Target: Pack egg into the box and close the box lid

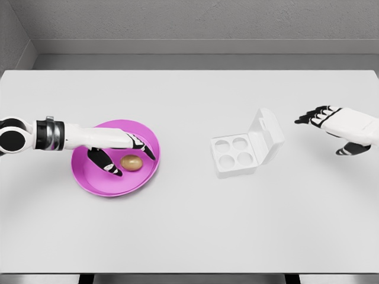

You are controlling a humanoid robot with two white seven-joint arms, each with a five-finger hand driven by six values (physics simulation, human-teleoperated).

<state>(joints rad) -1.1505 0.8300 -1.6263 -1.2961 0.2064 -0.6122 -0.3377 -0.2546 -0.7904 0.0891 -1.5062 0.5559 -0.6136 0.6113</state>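
Left hand [121, 151] over the pink plate [95, 180], fingers spread around the brown egg [131, 162], not yet pinching; egg's long axis runs left-right. Egg carton [237, 157], lid up, lies rightward. Right hand [337, 127] open beside it.

left arm [71, 135]: white shell, interrupted at the wrist by a black band and a grey metallic ring; a rounded black joint is seen at the picture's edge. left hand [121, 151] and right hand [340, 127]: white backs, black-segmented fingers with white patches.
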